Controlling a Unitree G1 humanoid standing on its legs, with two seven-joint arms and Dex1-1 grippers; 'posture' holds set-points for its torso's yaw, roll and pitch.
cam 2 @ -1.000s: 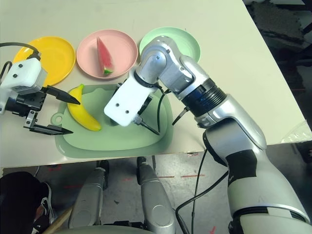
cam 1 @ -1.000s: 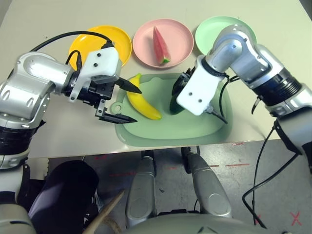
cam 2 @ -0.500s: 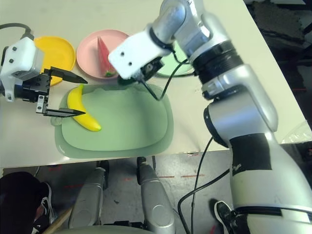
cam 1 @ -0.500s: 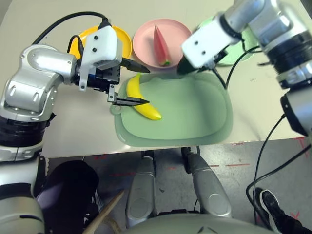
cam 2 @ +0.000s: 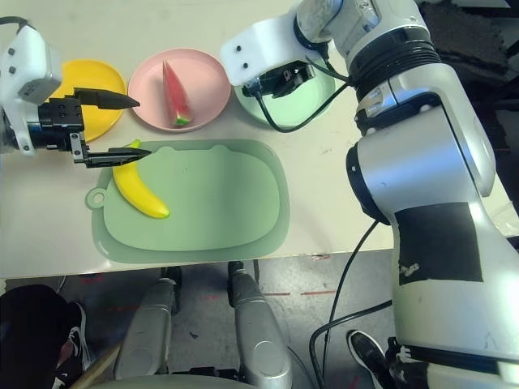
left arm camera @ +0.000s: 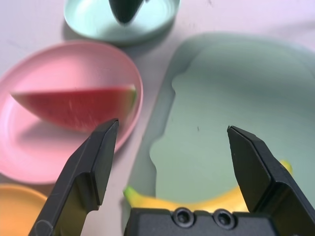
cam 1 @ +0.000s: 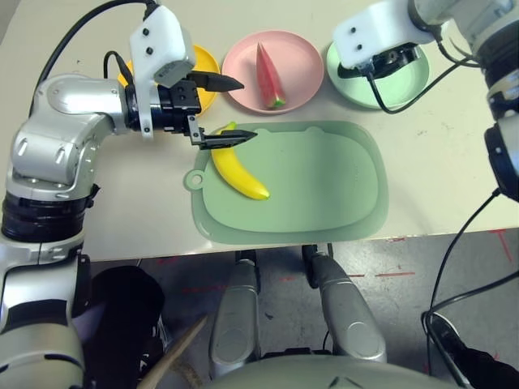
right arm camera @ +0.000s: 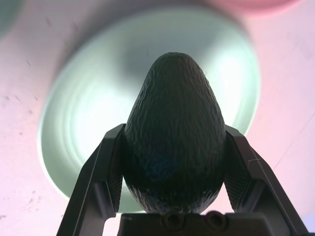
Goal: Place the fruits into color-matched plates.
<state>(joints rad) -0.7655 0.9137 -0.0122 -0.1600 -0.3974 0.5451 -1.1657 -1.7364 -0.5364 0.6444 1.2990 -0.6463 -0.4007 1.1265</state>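
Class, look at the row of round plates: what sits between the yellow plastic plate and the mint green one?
The round pink plate, holding the red watermelon wedge, sits between the yellow plate and the mint green plate, as the left eye view shows.

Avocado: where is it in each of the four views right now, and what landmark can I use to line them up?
Left eye view: hidden behind the right gripper's white housing, above the mint green plate.
Right eye view: hidden likewise.
Left wrist view: avocado hanging at the top edge over that plate.
Right wrist view: centre, clamped in the right gripper.
Shared landmark: the mint green plate, beside the pink plate.
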